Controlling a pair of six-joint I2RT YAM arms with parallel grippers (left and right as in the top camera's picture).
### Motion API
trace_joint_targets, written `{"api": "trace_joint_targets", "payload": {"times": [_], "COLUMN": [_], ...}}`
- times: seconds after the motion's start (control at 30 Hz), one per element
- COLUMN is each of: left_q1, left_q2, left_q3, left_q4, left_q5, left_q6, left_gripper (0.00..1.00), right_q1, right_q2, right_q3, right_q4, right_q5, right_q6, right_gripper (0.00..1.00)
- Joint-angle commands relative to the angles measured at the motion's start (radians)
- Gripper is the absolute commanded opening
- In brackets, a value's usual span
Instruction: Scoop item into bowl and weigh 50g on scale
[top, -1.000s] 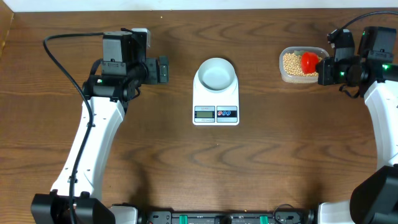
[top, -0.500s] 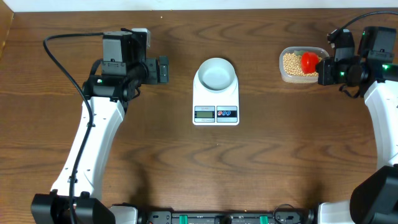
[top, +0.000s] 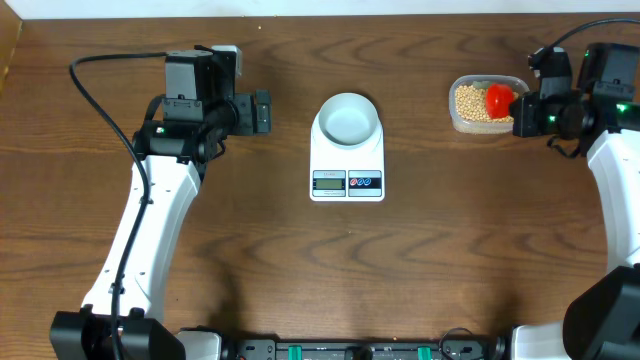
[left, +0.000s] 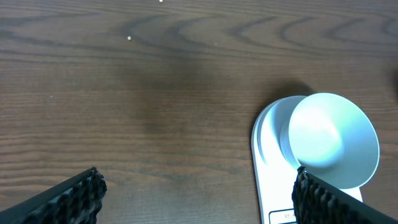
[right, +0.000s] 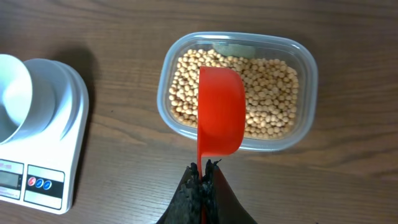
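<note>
The pale blue-white bowl (top: 348, 118) stands empty on the white scale (top: 347, 181) at mid table; both also show in the left wrist view, the bowl (left: 333, 138) on the scale (left: 270, 186), and in the right wrist view, the bowl (right: 17, 93) on the scale (right: 43, 180). Tan beans (top: 468, 103) fill a clear tub (right: 305, 68) at the far right. My right gripper (right: 203, 169) is shut on the handle of a red scoop (right: 219, 117), which hangs over the beans (right: 270, 93). My left gripper (left: 196, 190) is open and empty, left of the scale.
The tub (top: 458, 122) sits close to the table's back right edge. The left arm (top: 150, 220) stretches along the left side of the wooden table.
</note>
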Motion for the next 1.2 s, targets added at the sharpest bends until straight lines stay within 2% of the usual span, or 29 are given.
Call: {"api": "trace_joint_targets", "payload": {"times": [0.0, 1.17], "left_q1": [0.004, 0.004], "left_q2": [0.006, 0.006], "left_q3": [0.007, 0.007], "left_q4": [-0.002, -0.002], "left_q5": [0.008, 0.008], "left_q6": [0.01, 0.01], "left_gripper": [0.98, 0.98], "right_q1": [-0.016, -0.017], "right_q2": [-0.002, -0.002], "right_q3": [0.019, 0.019], "right_q4": [0.004, -0.008], "right_q5": [-0.01, -0.032], "right_q6": [-0.017, -0.017], "right_gripper": [0.01, 0.01]}}
